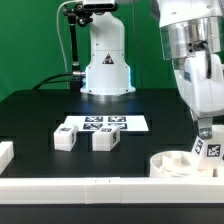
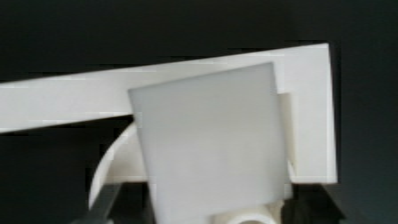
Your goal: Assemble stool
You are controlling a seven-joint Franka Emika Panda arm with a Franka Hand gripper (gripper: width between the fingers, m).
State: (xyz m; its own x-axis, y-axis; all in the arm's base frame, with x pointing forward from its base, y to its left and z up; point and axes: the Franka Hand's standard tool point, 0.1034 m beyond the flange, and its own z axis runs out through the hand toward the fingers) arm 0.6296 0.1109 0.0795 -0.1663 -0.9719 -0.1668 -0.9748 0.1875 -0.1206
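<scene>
— White plastic stool question: where's everything sitting relative to the marker board (image 1: 134,124), that thin flat white sheet with printed tags on the black table (image 1: 30,115)?

— ok so two short blocky white plastic legs lie just in front of the marker board on the camera side, near each other but not touching. The left loose leg (image 1: 67,138) is by the board's end on the exterior view's left, and the right loose leg (image 1: 104,140) is about in front of its middle

— and the seat?

— the round thick white plastic seat disc (image 1: 175,164) is well apart from the marker board, off toward the exterior view's right and closer to the camera

— gripper doing anything?

— yeah, the arm's two-finger gripper (image 1: 204,135) hangs right over that disc, same side of the marker board, jaws clamped on a third white blocky plastic leg with a tag. That held leg (image 1: 212,150) stands roughly upright with its lower end down at the disc, can't tell if it's actually seated. In the wrist view the held leg (image 2: 210,140) is a pale slab filling the middle

— anything else?

— the white robot base (image 1: 106,65) is behind the marker board, and a long white border bar (image 1: 90,186) runs along the table's front, well in front of the board
</scene>
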